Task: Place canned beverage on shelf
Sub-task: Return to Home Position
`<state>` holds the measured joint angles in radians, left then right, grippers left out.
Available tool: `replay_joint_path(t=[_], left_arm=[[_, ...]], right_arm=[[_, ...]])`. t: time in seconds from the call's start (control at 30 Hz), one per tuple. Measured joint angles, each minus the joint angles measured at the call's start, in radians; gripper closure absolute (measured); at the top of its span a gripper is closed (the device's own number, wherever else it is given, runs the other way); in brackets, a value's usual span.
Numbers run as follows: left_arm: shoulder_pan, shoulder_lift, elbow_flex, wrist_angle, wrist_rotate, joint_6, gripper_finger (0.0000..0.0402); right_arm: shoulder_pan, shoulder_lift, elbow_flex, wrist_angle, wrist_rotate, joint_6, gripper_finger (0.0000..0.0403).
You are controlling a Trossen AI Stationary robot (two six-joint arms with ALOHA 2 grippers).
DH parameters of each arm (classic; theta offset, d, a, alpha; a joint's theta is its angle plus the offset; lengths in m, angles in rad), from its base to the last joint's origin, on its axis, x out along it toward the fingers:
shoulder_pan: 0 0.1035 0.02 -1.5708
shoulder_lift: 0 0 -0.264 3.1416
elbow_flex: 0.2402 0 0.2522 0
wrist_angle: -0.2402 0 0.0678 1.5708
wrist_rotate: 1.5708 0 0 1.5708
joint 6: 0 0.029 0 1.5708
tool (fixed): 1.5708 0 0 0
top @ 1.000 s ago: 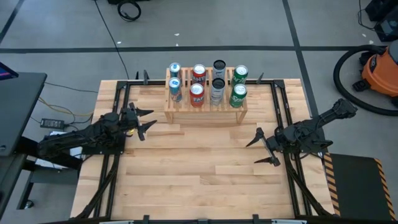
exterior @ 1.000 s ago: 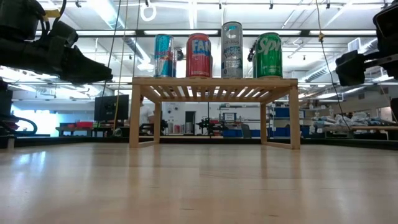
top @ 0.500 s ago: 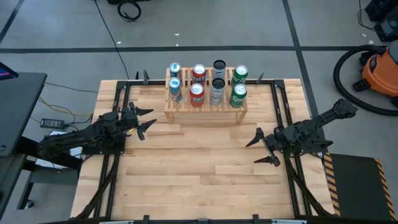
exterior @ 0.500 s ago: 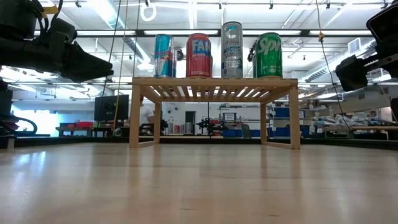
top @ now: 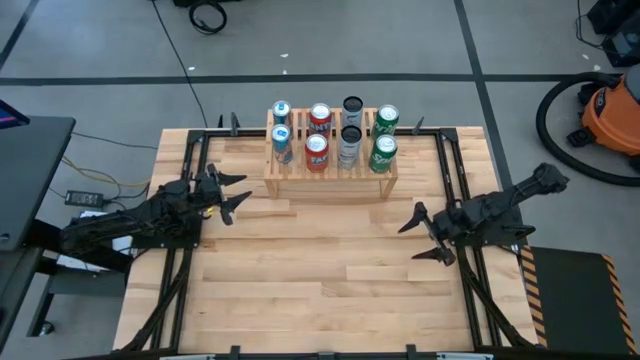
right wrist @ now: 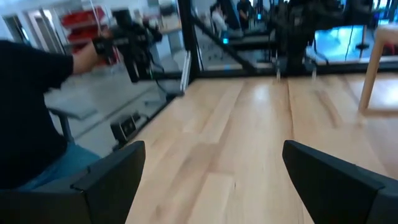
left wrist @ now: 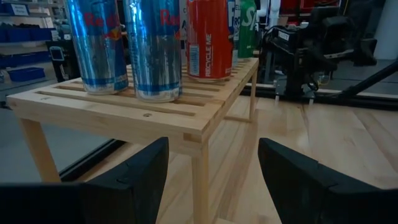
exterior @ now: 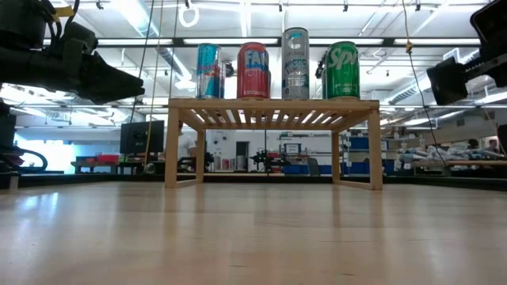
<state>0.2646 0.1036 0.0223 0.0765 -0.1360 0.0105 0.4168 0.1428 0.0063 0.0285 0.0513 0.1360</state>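
Note:
The light wooden shelf [top: 330, 181] stands at the middle of the table's far edge, and its slatted top [exterior: 269, 104] rests on four legs. Several cans stand upright on it in two rows: blue [top: 281, 139], red [top: 316, 152], silver [top: 349, 146] and green [top: 382, 154]. My left gripper [top: 240, 192] hovers open, left of the shelf and level with it; the left wrist view [left wrist: 213, 163] shows the shelf's corner past its fingers. My right gripper [top: 407, 243] hovers open over the right part of the table, in front of the shelf and clear of it. Neither gripper holds a can.
Bare wooden tabletop [top: 320, 280] spreads in front of the shelf, between both arms. Black frame rails [top: 455, 180] run along the table's sides. A person in dark clothing [right wrist: 28, 106] shows beyond the table's edge. An orange vacuum [top: 612, 110] stands on the floor at the right.
My right gripper has rolled slightly about its own axis and risen a little, still open. The left gripper has also risen a little; the shelf and the cans have kept still.

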Motion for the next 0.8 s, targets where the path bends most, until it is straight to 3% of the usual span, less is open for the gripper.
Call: replay_joint_path(t=[0.27,0.57,0.8], left_arm=[[0.000,-0.001,-0.013,0.026,0.001,-0.002,0.0153],[0.000,-0.001,-0.013,0.000,0.002,0.000,0.0153],[0.000,-0.001,-0.014,0.001,0.002,0.000,0.0153]], right_arm=[[-0.002,-0.143,0.000,0.002,0.000,0.000,0.0013],[-0.009,-0.140,0.000,0.029,0.000,0.000,0.0013],[-0.117,-0.140,0.000,0.029,0.000,0.000,0.0013]])
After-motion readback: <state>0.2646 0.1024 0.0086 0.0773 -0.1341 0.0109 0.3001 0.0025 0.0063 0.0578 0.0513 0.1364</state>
